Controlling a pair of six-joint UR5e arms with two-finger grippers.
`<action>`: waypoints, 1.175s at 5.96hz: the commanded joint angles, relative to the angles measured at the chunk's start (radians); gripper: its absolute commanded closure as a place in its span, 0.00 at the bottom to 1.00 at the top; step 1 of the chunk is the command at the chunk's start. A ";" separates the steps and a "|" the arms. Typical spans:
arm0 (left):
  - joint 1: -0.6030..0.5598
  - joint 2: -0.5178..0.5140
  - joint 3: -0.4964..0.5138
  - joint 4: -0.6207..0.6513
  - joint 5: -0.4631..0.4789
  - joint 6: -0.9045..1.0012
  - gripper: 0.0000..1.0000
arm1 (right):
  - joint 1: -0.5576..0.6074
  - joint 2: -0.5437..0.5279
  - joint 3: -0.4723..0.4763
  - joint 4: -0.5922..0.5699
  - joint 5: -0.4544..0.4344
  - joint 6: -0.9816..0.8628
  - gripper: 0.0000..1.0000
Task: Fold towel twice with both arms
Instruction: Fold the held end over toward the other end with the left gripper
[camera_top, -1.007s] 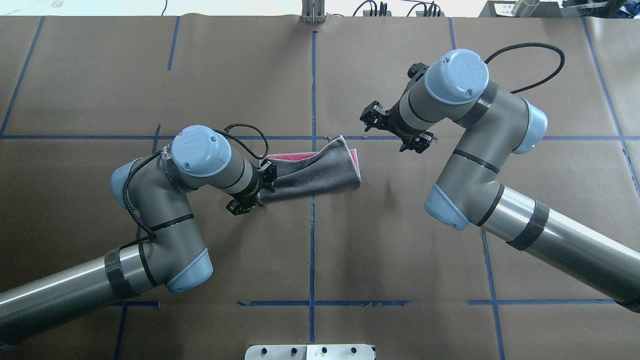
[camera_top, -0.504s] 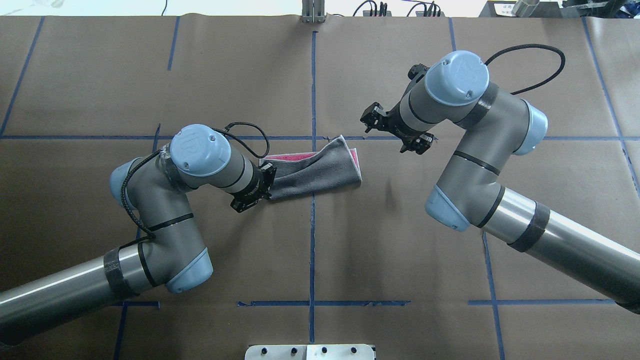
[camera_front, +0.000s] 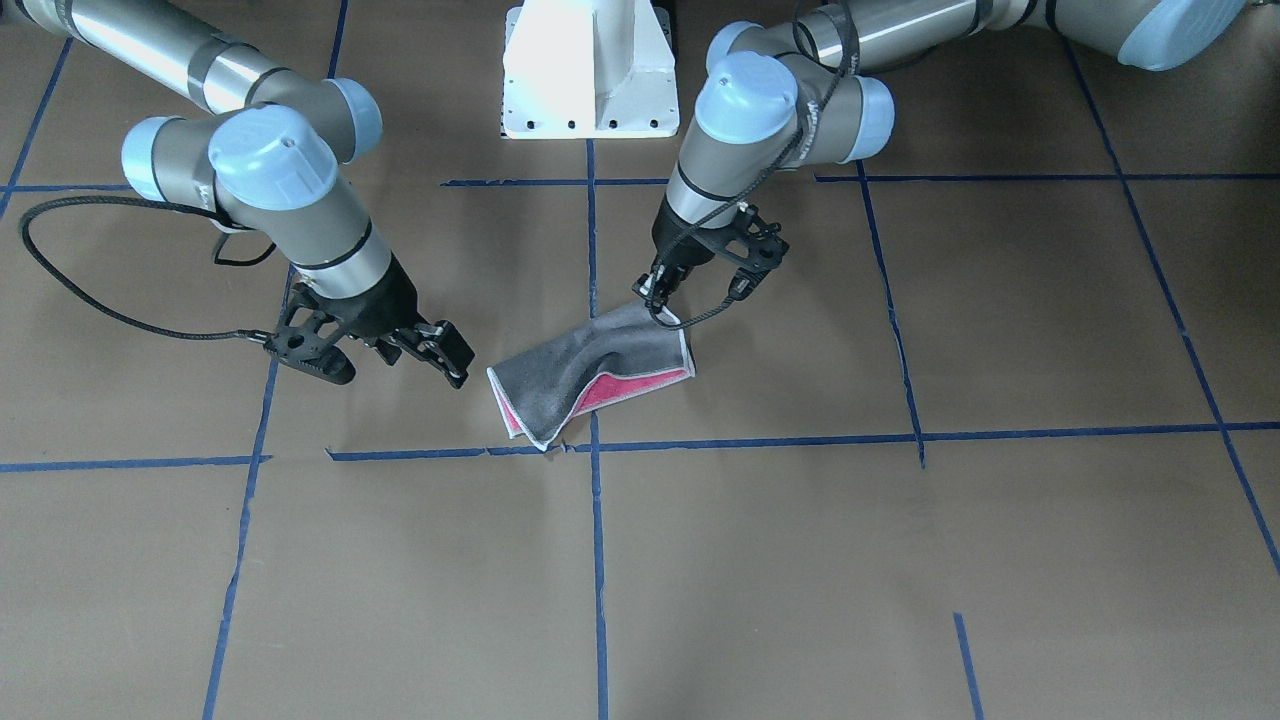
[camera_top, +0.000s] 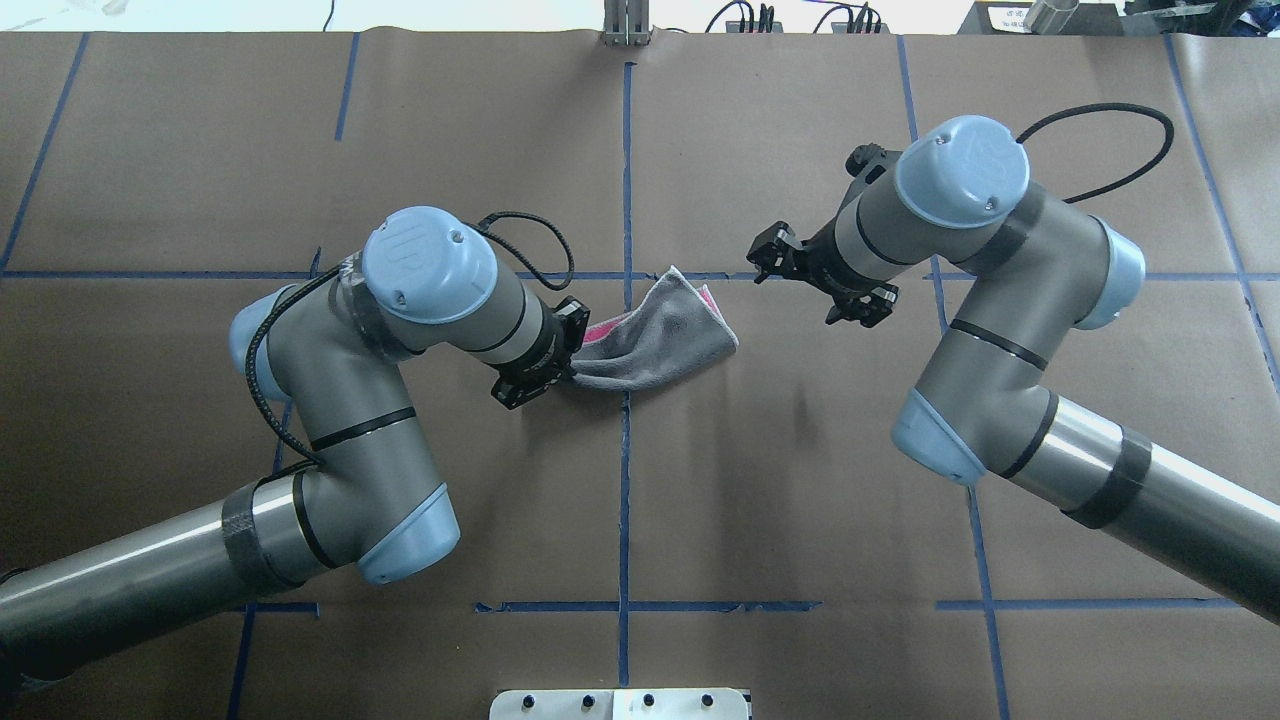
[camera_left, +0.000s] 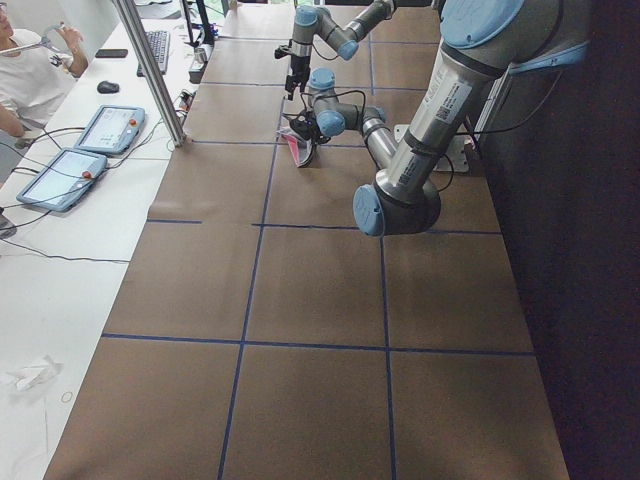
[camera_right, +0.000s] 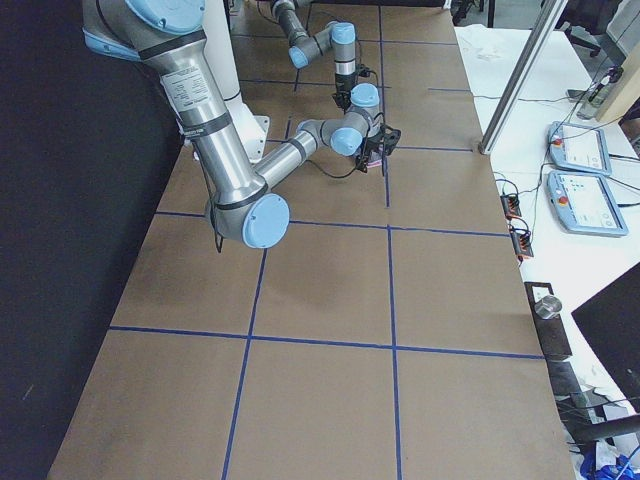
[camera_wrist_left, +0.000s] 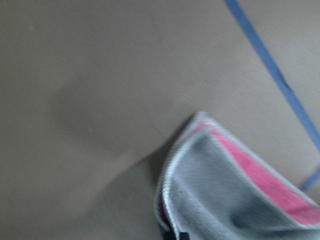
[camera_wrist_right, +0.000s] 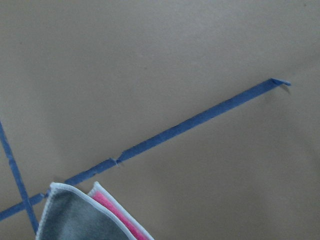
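The towel (camera_top: 665, 335) lies folded near the table's centre line, grey face up, with a strip of pink-red showing along its far edge. In the front view the towel (camera_front: 585, 372) has one end raised. My left gripper (camera_top: 568, 368) is shut on that left end and holds it off the table; it also shows in the front view (camera_front: 656, 300). The left wrist view shows the towel (camera_wrist_left: 225, 200) hanging below the camera. My right gripper (camera_top: 815, 280) is open and empty, just right of the towel's other end; it also shows in the front view (camera_front: 385, 365). The right wrist view shows a towel corner (camera_wrist_right: 75, 220).
Brown paper covers the table (camera_top: 800, 500), marked into squares by blue tape lines (camera_top: 625, 480). The white pedestal base (camera_front: 590, 70) stands at the robot's side of the table. Operator tablets (camera_left: 90, 140) lie beyond the far table edge.
My left gripper has moved right and away from the robot with the towel's end, bunching the towel shorter. My right arm has shifted right, still open.
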 joint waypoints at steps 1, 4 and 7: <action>0.001 -0.154 0.116 0.034 0.007 -0.012 1.00 | 0.021 -0.129 0.120 -0.001 0.041 -0.045 0.00; -0.001 -0.410 0.421 0.014 0.093 0.001 1.00 | 0.054 -0.292 0.184 0.008 0.070 -0.224 0.00; -0.017 -0.494 0.624 -0.144 0.171 -0.002 1.00 | 0.071 -0.325 0.184 0.014 0.076 -0.270 0.00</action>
